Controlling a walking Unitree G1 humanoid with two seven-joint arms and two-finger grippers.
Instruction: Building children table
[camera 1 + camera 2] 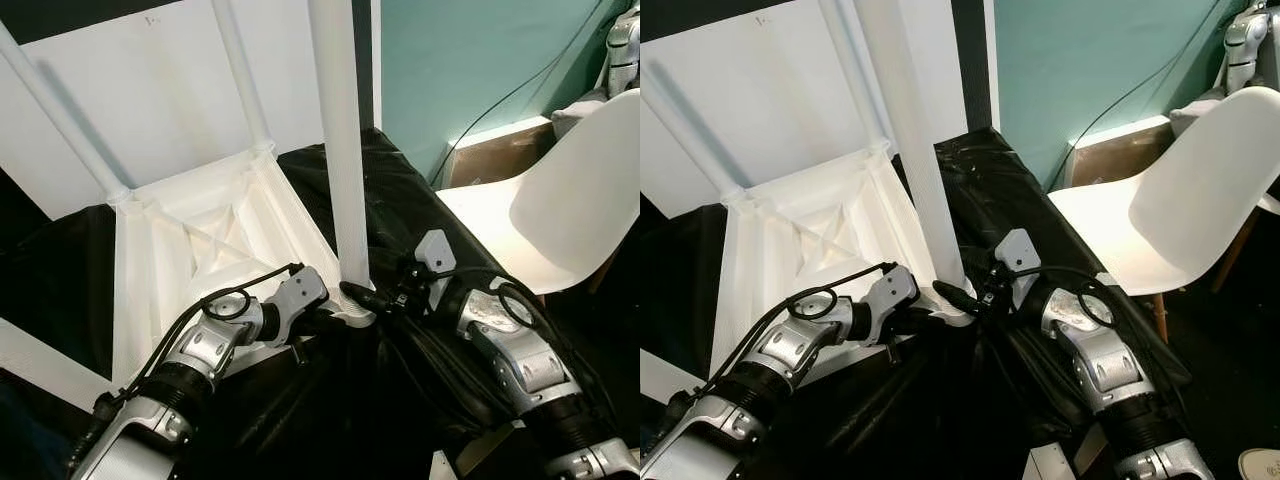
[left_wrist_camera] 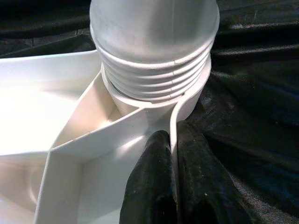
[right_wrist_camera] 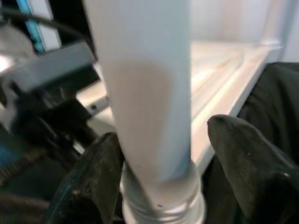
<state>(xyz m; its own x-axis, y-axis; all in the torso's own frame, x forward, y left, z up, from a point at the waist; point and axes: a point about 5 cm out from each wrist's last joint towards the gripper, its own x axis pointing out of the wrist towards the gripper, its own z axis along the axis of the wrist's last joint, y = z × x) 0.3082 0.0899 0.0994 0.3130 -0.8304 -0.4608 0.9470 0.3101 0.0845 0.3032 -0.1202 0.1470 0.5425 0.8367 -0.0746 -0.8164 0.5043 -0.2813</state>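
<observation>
The white children's table (image 1: 200, 240) lies upside down on a black cloth, its ribbed underside facing up. Four white legs stand up from its corners. The nearest leg (image 1: 340, 150) sits in the front corner socket, with its threads (image 2: 154, 70) still showing above the collar. My left gripper (image 2: 172, 135) is shut on the thin rim wall (image 2: 174, 116) just beside that socket. My right gripper (image 3: 163, 133) is open around the base of the leg (image 3: 145, 93); one finger (image 3: 93, 177) touches it and the other (image 3: 247, 163) stands a little off.
A white moulded chair (image 1: 560, 200) stands close on the right, with a brown box (image 1: 500, 150) and a cable against the teal wall behind it. A white panel (image 1: 130, 90) rises behind the table. Black cloth (image 1: 410, 200) covers the surface around the table.
</observation>
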